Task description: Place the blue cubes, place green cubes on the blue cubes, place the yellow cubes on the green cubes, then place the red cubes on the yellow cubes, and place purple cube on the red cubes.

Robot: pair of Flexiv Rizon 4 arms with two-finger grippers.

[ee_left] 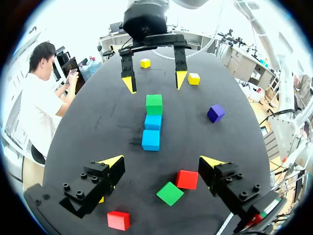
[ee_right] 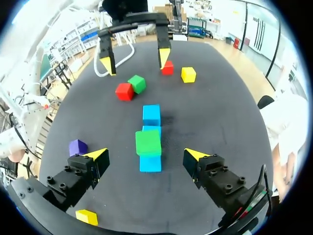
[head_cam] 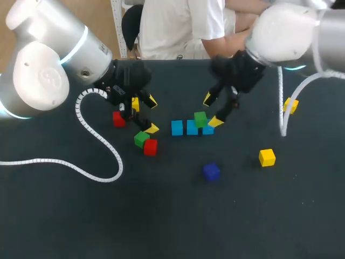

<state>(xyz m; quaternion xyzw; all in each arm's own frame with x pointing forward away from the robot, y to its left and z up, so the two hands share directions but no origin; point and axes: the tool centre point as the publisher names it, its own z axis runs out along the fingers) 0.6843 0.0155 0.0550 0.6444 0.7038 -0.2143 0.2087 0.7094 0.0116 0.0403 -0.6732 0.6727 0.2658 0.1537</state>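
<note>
- A dark desk [head_cam: 64,216] fills the head view, and a white coiled cable [head_cam: 97,145] trails across its left part.
- Three blue cubes [head_cam: 192,128] sit in a row just right of the frame's middle.
- One green cube [head_cam: 200,119] rests on top of that row, toward its right end.
- The right pincer [head_cam: 212,110] hangs over this stacked cube with its fingers spread wide, holding nothing. In its own wrist view the cube lies between the yellow tips, clear of both.
- The left pincer [head_cam: 151,115] is left of the row, also spread wide and empty.
- A second green cube [head_cam: 142,139] and a red cube [head_cam: 150,147] touch each other just below the left pincer.
- Another red cube [head_cam: 118,118] lies at the left pincer's left. A yellow cube [head_cam: 135,104] is near it, partly hidden by the fingers.
- The purple cube [head_cam: 211,171] sits alone, below the blue row.
- A second yellow cube [head_cam: 267,157] lies right of the purple cube.
- A third yellow cube [head_cam: 291,105] lies at the far right.
</note>
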